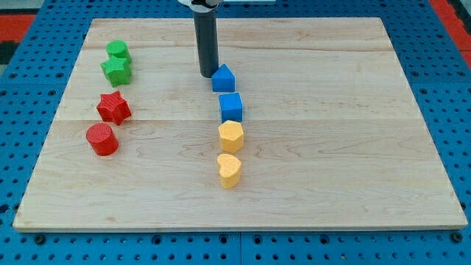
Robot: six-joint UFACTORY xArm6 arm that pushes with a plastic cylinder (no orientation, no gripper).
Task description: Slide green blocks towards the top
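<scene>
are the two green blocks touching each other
Touching. The camera view shows the green round block overlapping the top edge of the green star block, with no board visible between them. My tip is far right of both.

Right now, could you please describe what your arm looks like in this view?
Only the end of my arm shows: a straight, smooth, dark grey cylindrical rod, hanging from a white fitting with a dark band at the view's top. No cables or markings are visible. My tip is flat-ended and as wide as the rod.

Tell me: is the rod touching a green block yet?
No. My tip sits beside the blue house-shaped block, apart from both green blocks at the view's upper left.
</scene>
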